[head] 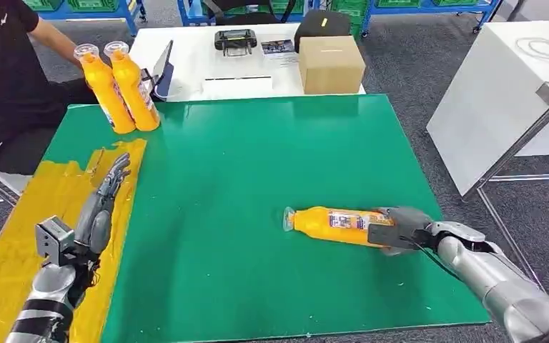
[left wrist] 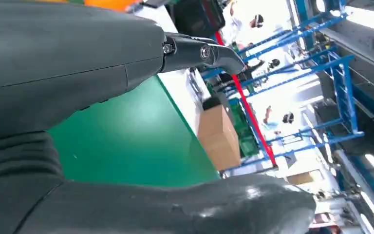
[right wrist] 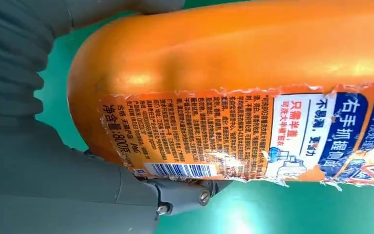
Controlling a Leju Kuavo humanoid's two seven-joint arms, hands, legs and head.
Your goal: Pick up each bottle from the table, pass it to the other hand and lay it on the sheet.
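An orange bottle [head: 329, 223] with a clear cap lies on its side on the green table [head: 257, 157], cap pointing left. My right hand [head: 400, 227] grips its base end. In the right wrist view the bottle [right wrist: 253, 63] and its printed label sit close against the right hand [right wrist: 39, 170], fingers wrapped under it. My left hand [head: 104, 204] hovers with fingers stretched out over the yellow sheet [head: 36, 221] at the table's left side, holding nothing. Two more orange bottles [head: 121, 89] stand upright at the back left corner.
A person in black [head: 7, 71] sits at the far left, an arm reaching toward the standing bottles. Behind the green table a white table [head: 186, 50] carries a cardboard box [head: 331, 63] and a black device [head: 234, 39]. Another white table [head: 500, 93] stands at the right.
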